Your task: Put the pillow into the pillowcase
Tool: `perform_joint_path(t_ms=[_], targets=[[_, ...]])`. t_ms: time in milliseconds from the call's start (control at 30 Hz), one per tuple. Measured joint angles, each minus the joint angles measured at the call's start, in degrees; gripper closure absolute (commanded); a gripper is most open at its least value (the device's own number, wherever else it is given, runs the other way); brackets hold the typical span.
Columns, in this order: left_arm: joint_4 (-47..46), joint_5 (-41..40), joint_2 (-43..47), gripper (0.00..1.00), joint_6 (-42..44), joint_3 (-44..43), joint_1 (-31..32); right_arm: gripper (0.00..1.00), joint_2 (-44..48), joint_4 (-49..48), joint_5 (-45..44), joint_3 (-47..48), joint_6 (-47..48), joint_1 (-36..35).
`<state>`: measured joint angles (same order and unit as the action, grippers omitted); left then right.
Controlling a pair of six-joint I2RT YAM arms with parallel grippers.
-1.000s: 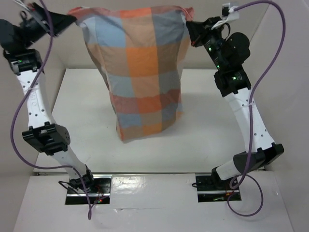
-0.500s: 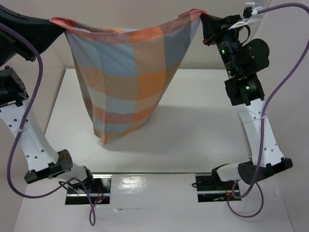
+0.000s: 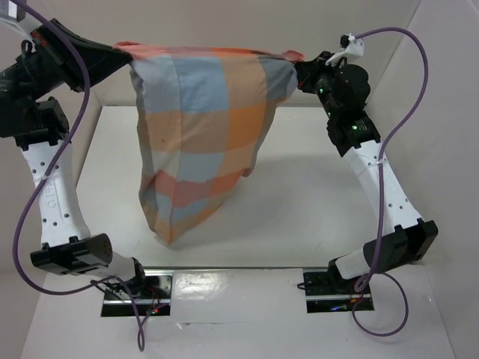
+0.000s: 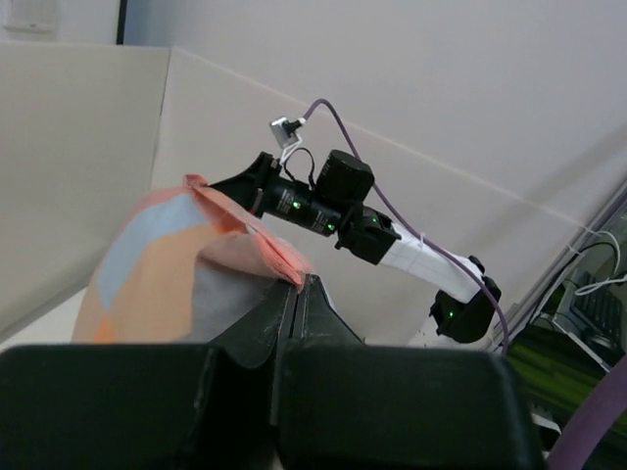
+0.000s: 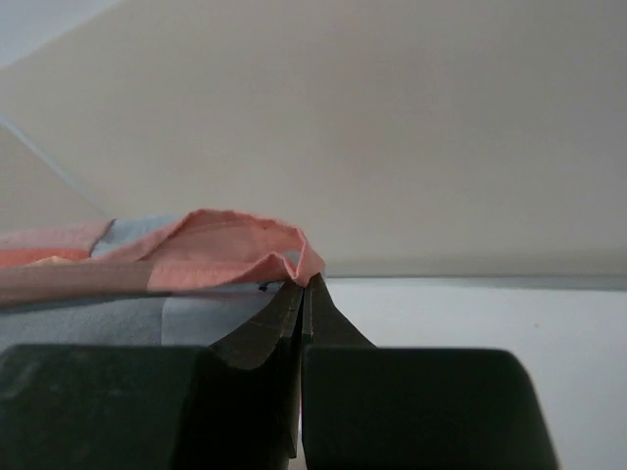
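Your left pincer (image 3: pixel 122 49): arm raised high, clenched on the pillowcase (image 3: pixel 198 142) at its top left corner. Your right pincer (image 3: pixel 299 64): lower, clenched on the top right corner. Pillowcase: hangs stretched between both, bulging, above the worktop (image 3: pixel 322 202); you cannot see what fills it.

Pillowcase (image 3: pixel 198 142): large checks of orange, light blue, grey, tan; salmon-pink hem along top edge. Counter (image 3: pixel 322 206): plain white. Left arm (image 3: pixel 54 202), right arm (image 3: pixel 382 183): white links, black joints. Cables (image 3: pixel 426 71): purple. Left pincer (image 4: pixel 297 284), right pincer (image 5: pixel 304 286): black.
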<state>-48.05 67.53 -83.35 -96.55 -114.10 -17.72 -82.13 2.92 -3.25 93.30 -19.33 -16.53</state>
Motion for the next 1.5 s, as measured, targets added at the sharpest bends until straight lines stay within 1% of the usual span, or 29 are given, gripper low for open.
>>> perform_joint_path(t_ms=[33, 67, 100, 133, 167, 233, 333, 367, 400, 467, 533, 600, 700, 733, 767, 833, 967, 1067, 1200, 1300, 1333, 1433, 1467, 1500], targets=[[0.22, 0.37, 0.00, 0.55, 0.31, 0.48, 0.70, 1.00, 0.00, -0.04, 0.87, -0.90, -1.40, 0.96], [0.70, 0.79, -0.02, 0.31, 1.05, 0.79, 1.70, 1.00, 0.00, -0.22, 1.81, -1.73, -2.69, 1.97], [1.68, 0.98, -0.02, 0.17, 1.95, 0.87, 2.95, 1.00, 0.02, -0.22, 2.05, -2.64, -3.67, 3.28], [2.45, 1.14, 0.07, 0.10, 3.04, 0.83, 3.76, 1.00, 0.07, -0.28, 2.23, -3.80, -4.48, 4.66], [3.41, 1.36, 0.28, 0.00, 4.04, 0.83, 4.22, 1.00, 0.24, -0.33, 2.23, -5.49, -5.40, 6.51], [6.27, 1.60, 0.79, 0.00, 6.97, 0.52, 4.09, 1.00, 0.68, -0.46, 2.12, -9.07, -6.62, 9.27], [14.08, 1.57, 1.62, 0.00, 13.25, -0.44, 1.46, 1.00, 3.39, -0.26, 1.27, -16.26, -7.10, 12.04], [17.05, 1.36, 1.86, 0.02, 15.72, -0.61, 0.74, 1.00, 4.33, -0.11, 0.85, -17.94, -6.97, 12.44], [21.59, 1.01, 2.16, 0.02, 18.29, -0.79, 0.04, 1.00, 5.09, 0.48, 0.26, -18.84, -6.45, 12.70], [27.52, 0.44, 2.95, 0.02, 22.93, 0.61, -0.31, 1.00, 5.77, 1.14, -0.98, -19.41, -5.84, 13.88], [32.61, 0.31, 4.76, 0.03, 27.12, 5.77, 0.37, 1.00, 6.14, 1.01, -1.01, -20.04, -5.49, 14.78], [36.09, 0.22, 7.48, 0.03, 31.19, 14.40, 2.05, 1.00, 6.97, 0.20, 0.13, -22.80, -5.66, 14.82], [42.53, 0.07, 9.25, 0.03, 37.18, 26.45, 5.53, 0.99, 6.80, 0.04, 3.30, -27.43, -6.75, 14.82], [45.46, -0.42, 9.09, 0.03, 39.69, 30.18, 7.23, 0.97, 5.73, 0.74, 4.28, -28.46, -7.34, 14.82], [48.50, -1.07, 8.70, 0.01, 41.86, 32.94, 8.57, 1.00, 4.20, 1.11, 5.11, -28.92, -8.04, 14.82], [55.08, -3.30, 7.87, 0.00, 46.99, 37.46, 11.96, 1.00, -0.50, 2.12, 6.56, -28.92, -9.27, 14.82], [68.48, -10.86, 7.39, 0.00, 57.92, 44.19, 19.02, 1.00, -11.28, 3.82, 9.66, -28.68, -12.09, 14.88], [76.74, -18.01, 7.82, 0.00, 63.84, 47.08, 20.92, 1.00, -18.23, 6.16, 12.55, -26.10, -14.03, 15.10], [85.94, -32.24, 12.04, 0.00, 67.49, 48.13, 20.81, 1.00, -27.19, 8.00, 14.86, -14.10, -15.23, 15.19], [92.32, -43.43, 17.03, 0.00, 68.04, 46.16, 20.76, 1.00, -33.14, 8.46, 15.74, -2.80, -15.65, 15.30], [93.88, -47.23, 18.51, 0.00, 67.91, 45.40, 20.76, 0.93, -34.69, 8.63, 15.96, 0.33, -15.72, 15.45], [97.42, -55.52, 22.51, 0.00, 67.67, 45.11, 20.76, 0.49, -37.29, 9.51, 15.93, 5.40, -15.67, 15.50], [98.51, -57.57, 23.65, 0.00, 67.58, 45.44, 20.74, 0.31, -37.51, 10.19, 15.82, 5.88, -15.28, 15.56], [99.03, -58.88, 24.48, 0.00, 67.54, 46.16, 20.74, 0.24, -37.55, 11.06, 15.65, 6.03, -14.84, 15.56]])
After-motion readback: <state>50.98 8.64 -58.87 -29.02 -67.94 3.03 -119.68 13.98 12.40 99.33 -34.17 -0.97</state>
